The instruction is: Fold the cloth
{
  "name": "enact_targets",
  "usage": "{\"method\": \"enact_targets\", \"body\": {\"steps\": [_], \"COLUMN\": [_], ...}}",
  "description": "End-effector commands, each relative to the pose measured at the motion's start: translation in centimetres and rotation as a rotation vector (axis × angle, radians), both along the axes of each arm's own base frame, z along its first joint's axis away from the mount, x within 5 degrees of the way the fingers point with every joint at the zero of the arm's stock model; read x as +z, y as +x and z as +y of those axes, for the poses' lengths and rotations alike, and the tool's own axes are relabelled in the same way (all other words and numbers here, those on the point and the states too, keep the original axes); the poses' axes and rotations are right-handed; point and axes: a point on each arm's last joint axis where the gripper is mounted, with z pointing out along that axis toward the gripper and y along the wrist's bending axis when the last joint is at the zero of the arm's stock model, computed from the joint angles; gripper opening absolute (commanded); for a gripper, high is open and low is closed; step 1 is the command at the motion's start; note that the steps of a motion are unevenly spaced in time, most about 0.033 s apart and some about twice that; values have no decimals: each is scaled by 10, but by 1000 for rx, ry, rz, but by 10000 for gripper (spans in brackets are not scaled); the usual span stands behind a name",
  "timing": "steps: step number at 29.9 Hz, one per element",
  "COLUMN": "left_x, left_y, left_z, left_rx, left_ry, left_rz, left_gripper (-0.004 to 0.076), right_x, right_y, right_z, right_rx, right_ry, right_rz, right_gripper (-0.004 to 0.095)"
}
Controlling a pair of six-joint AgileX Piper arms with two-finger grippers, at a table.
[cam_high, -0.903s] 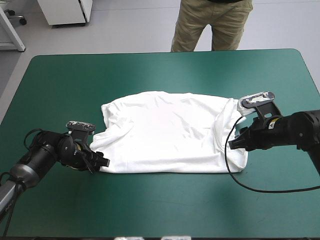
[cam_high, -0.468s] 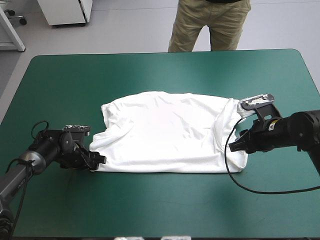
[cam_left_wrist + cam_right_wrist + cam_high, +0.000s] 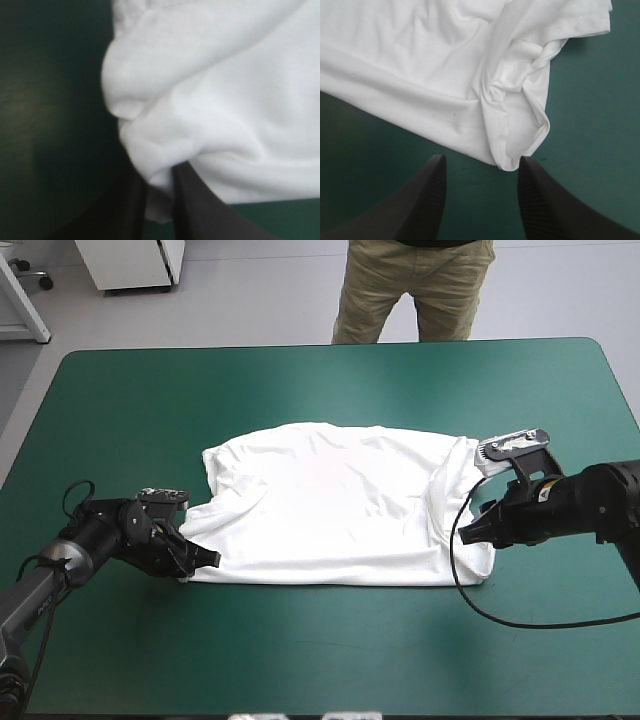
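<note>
At the near left corner of the T-shirt (image 3: 340, 505) the left gripper (image 3: 160, 175) lies low on the desk (image 3: 320, 380). Its fingers (image 3: 192, 200) are all but closed, with a bunched lip of white cloth pinched between them. That grip looks meant to give the arm a corner to carry over in a fold. At the near right corner the right gripper (image 3: 481, 162) seems set for the same job but is a step behind. Its fingers (image 3: 425, 195) stand spread with bare teal-green cover between them. The shirt's rounded corner lies just ahead of the tips and is not gripped, so nothing is held on that side. Matching holds on both near corners would let the near edge rise evenly. The shirt lies in the middle of the desk, spread nearly flat with its length running left to right, and its near edge is fairly straight. The cloth is softly wrinkled. By the right gripper a flap is doubled over and twisted into a small knot of creases. On the left the outline steps inward beyond the pinched corner. The far edge bows gently, well short of the desk's far edge.
</note>
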Motion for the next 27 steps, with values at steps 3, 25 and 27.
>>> {"method": "enact_targets", "body": {"steps": [3, 25, 27], "left_x": [6, 5, 5], "left_y": [1, 0, 0], "left_z": [-2, -2, -2], "left_rx": [-26, -32, -34], "left_ry": [-16, -14, -14], "left_rz": [-37, -29, -30], "left_gripper": [-9, -9, -9], "right_x": [-3, -123, -135], "right_y": [-4, 34, 38], "right_z": [-5, 1, 2], "right_rx": [-33, -85, -83], "right_ry": [-23, -80, -93], "right_rz": [-12, 187, 234], "right_gripper": [428, 627, 591]}}
